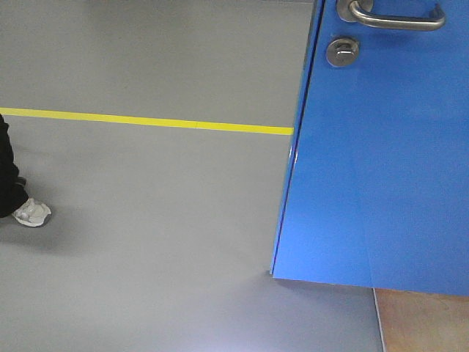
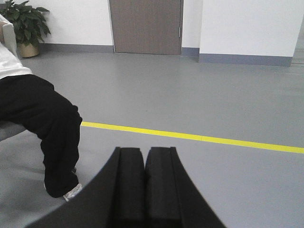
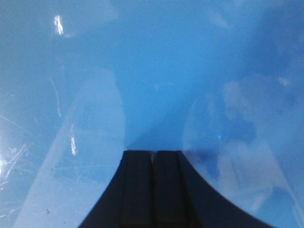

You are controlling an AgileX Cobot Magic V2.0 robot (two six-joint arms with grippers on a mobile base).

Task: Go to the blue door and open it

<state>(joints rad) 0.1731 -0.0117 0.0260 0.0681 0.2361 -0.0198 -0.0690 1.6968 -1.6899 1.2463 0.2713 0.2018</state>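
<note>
The blue door (image 1: 381,161) fills the right side of the front view, its left edge angled toward me. Its silver lever handle (image 1: 399,17) is at the top and the round silver lock (image 1: 341,51) sits just below. Neither gripper shows in the front view. My right gripper (image 3: 153,152) is shut and empty, its tips right at the glossy blue door panel (image 3: 142,71), which fills the right wrist view. My left gripper (image 2: 144,151) is shut and empty, pointing over the grey floor away from the door.
A yellow floor line (image 1: 146,121) runs across the grey floor up to the door edge. A seated person's leg and white shoe (image 1: 31,213) are at the left, also in the left wrist view (image 2: 52,128). A brown door (image 2: 145,26) and a potted plant (image 2: 26,23) stand far back.
</note>
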